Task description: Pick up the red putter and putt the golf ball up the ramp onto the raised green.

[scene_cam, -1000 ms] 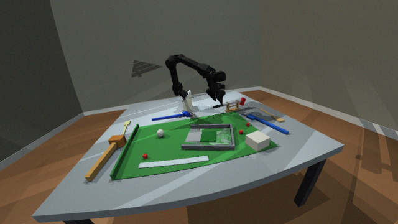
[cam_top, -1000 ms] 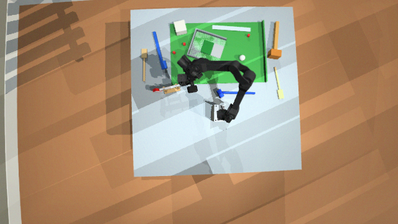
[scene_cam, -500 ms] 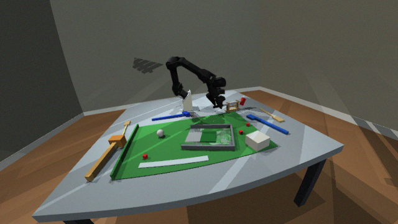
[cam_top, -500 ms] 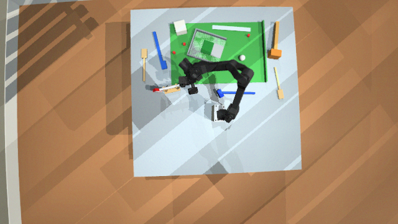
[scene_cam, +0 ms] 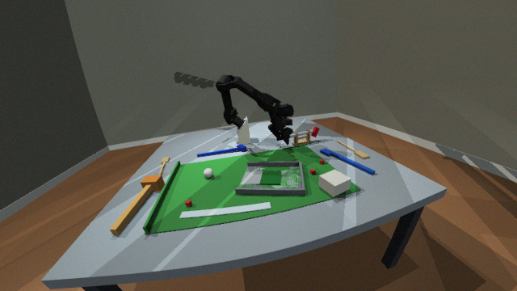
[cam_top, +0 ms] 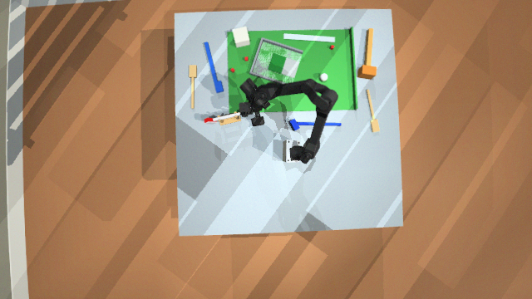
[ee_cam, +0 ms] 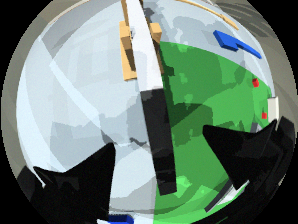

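The red putter rests on a small wooden stand [cam_top: 229, 121] [ee_cam: 128, 70], with its red head [cam_top: 209, 120] [scene_cam: 315, 131] at the far end, its white shaft [ee_cam: 145, 60] across the stand and its black grip [ee_cam: 160, 140] towards me. My gripper [cam_top: 251, 115] [ee_cam: 160, 139] is open, its fingers on either side of the grip and not touching it. The white golf ball [cam_top: 323, 77] [scene_cam: 208, 173] lies on the green mat [cam_top: 341, 89] [scene_cam: 182, 190]. The raised green [cam_top: 277, 63] [scene_cam: 271, 178] has grey walls, and the pale ramp [cam_top: 292, 67] [scene_cam: 252, 178] faces the ball's side.
Blue clubs [cam_top: 212, 64] [cam_top: 320, 124] lie left of the mat and near the arm's base. A white block [cam_top: 241, 36] [scene_cam: 334, 183], a white strip [cam_top: 309, 37] [scene_cam: 226, 210] and small red cubes [cam_top: 332, 47] [scene_cam: 313, 171] are on the mat. An orange mallet [cam_top: 367, 71] [scene_cam: 152, 183] lies beyond the green rail [cam_top: 354, 68].
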